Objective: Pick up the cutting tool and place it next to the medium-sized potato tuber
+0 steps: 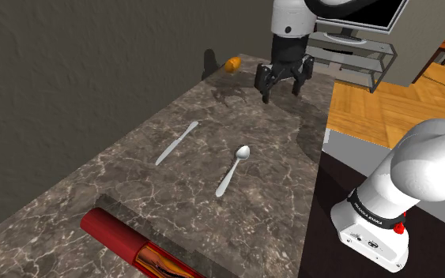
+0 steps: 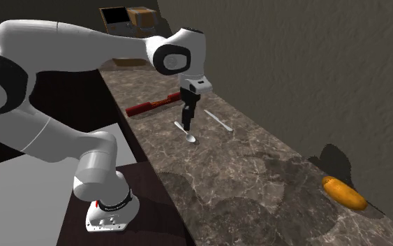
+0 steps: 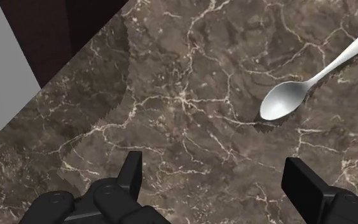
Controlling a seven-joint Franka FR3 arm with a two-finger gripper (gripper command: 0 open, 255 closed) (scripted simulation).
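The cutting tool is a grey table knife [image 1: 177, 142] [image 2: 218, 121] lying flat on the dark marble counter [image 1: 118, 197], near the wall. A silver spoon [image 1: 232, 169] [image 2: 190, 138] [image 3: 286, 100] lies beside it. The orange-brown potato [image 1: 231, 65] [image 2: 343, 193] rests at the counter's far corner by the wall. My gripper [image 1: 282, 91] [image 2: 186, 124] [image 3: 215, 181] hangs open above bare counter, between the spoon and the potato. Its fingers [image 3: 131, 175] stand wide apart with nothing between them; the spoon's bowl lies just ahead of one finger.
A dark red rolled object [image 1: 130, 241] [image 2: 149, 107] lies at the counter's end away from the potato. The grey wall [image 1: 70, 71] runs along the counter's back edge. Beyond the counter are a wooden floor [image 1: 386, 110] and a TV stand [image 1: 355, 51].
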